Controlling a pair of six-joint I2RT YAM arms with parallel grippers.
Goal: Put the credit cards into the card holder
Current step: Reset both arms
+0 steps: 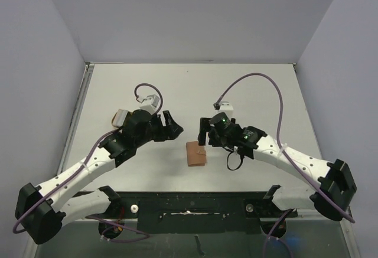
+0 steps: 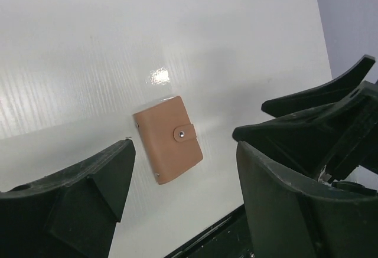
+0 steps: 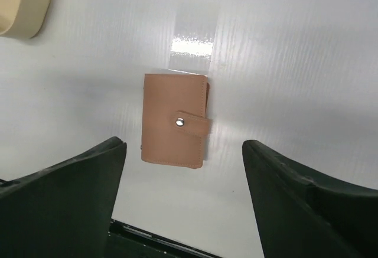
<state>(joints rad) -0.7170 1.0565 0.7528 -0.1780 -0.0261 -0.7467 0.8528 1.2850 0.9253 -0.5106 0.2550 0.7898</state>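
The card holder is a small reddish-brown wallet lying flat on the white table, folded shut with its tab snapped over the edge. It shows in the left wrist view and in the right wrist view. My left gripper hovers up and to the left of it, open and holding nothing. Just above the holder's right side, my right gripper is also open and holds nothing. No credit cards are in view.
A pale tan case with a rounded end lies farther off on the table, partly behind my left arm. The black base rail runs along the near edge. Grey walls enclose the table on three sides.
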